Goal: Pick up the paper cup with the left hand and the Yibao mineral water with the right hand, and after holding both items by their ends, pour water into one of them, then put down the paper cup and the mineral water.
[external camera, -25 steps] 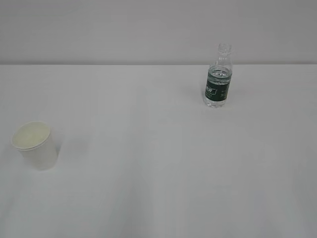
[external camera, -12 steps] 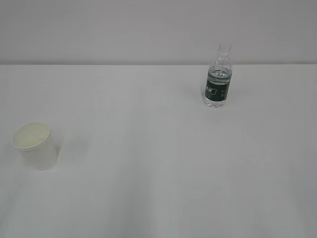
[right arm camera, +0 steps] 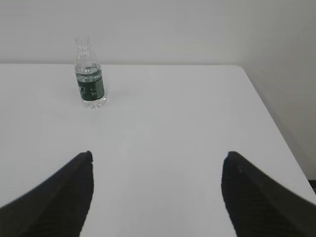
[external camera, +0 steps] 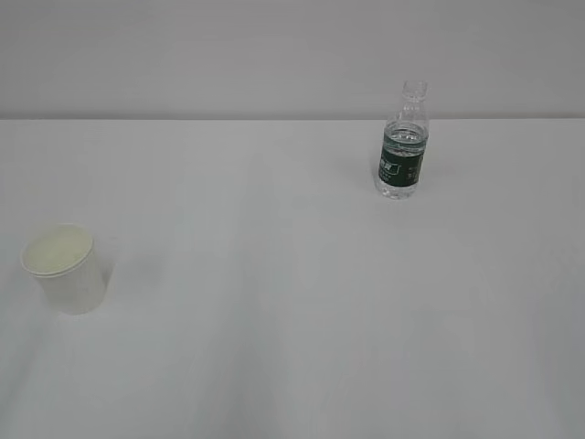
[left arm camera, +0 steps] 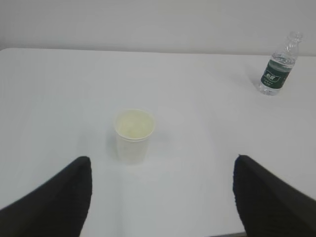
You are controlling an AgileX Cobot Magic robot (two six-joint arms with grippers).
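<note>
Both pincers gape wide, empty. Paper cup (left arm camera: 134,135) stands before left pincer (left arm camera: 163,197); water bottle (right arm camera: 89,74) far from right pincer (right arm camera: 157,192), uncapped. Risk: nudging either topples it.

The table (external camera: 292,302) is viewed from the front at a downward slant. Each wrist view is taken from behind spread jaws, facing forward from well back. The bottle (external camera: 402,151) is shared by all views; the cup (external camera: 64,268) by two.
</note>
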